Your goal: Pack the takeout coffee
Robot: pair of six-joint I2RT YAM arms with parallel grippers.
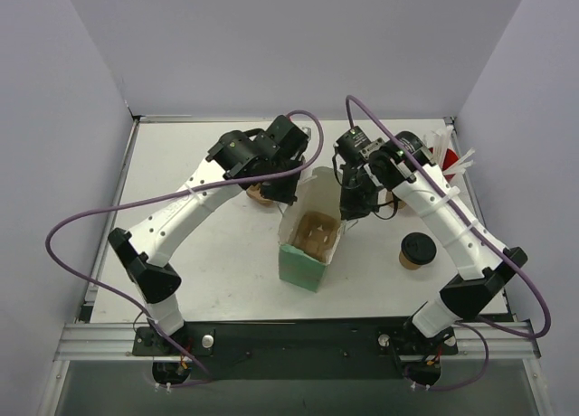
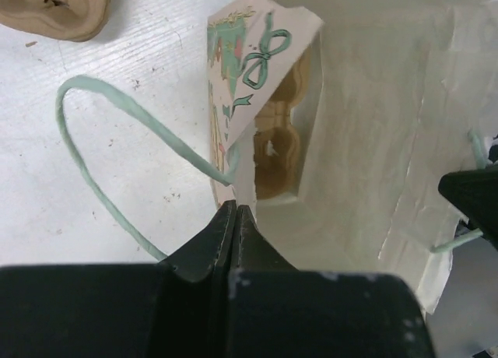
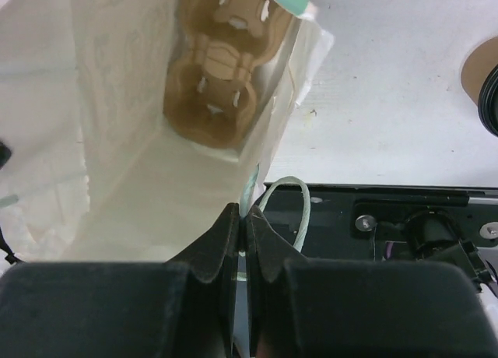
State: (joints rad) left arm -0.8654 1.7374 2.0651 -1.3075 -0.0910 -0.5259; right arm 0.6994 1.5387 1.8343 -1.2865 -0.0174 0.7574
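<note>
Though shadowed, likely carrier [image 1: 317, 234] inside bag [image 1: 302, 268]

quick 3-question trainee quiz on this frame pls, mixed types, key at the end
1. Multiple choice: the lidded cup stands out on the table. What lies at the bottom of the open bag?
A. a pulp cup carrier
B. a red cup of sticks
C. a spare lid
2. Fill in: the left gripper and the right gripper are each shut on the bag's ___.
3. True or false: the lidded cup already sits in the pulp cup carrier.

Key: 1 A. 2 rim, one gripper on each side, by the handles. 3 false, it stands on the table to the right of the bag.
</note>
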